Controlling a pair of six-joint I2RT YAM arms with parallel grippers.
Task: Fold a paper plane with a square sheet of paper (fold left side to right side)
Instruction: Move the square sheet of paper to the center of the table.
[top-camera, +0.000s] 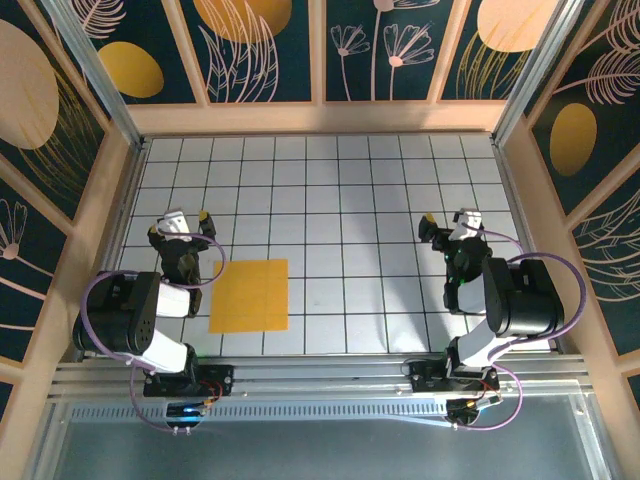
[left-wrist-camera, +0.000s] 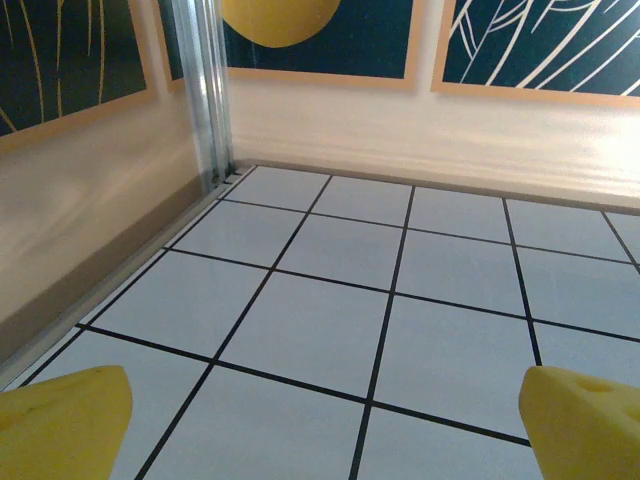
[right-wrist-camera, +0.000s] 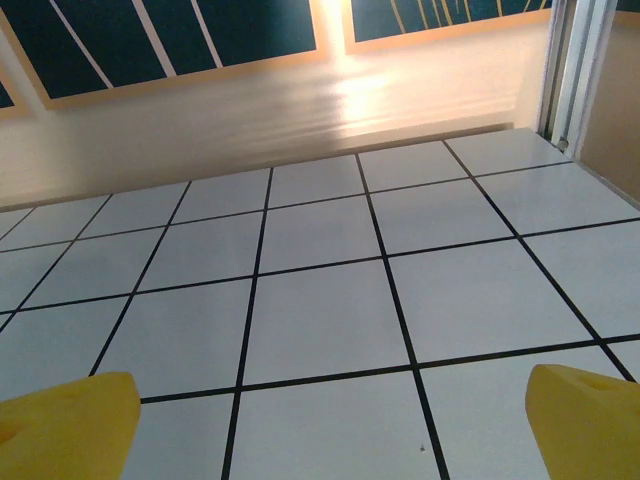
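square sheet of paper (top-camera: 250, 296) flat on tiles (top-camera: 340, 200), beside left gripper (top-camera: 181, 224), jaws wide; right gripper (top-camera: 452, 219) wide

Open tiles of the desk (top-camera: 330, 190) stretch ahead of both my arms, and I can sweep across the middle and far rows freely. The sheet of paper (top-camera: 250, 296) lies flat beside my left arm, too thin to block a pass. The walls (top-camera: 320, 117) hem the desk at the back and both sides. My left gripper (top-camera: 182, 222) sits near the left one, my right gripper (top-camera: 453, 220) near the right one.
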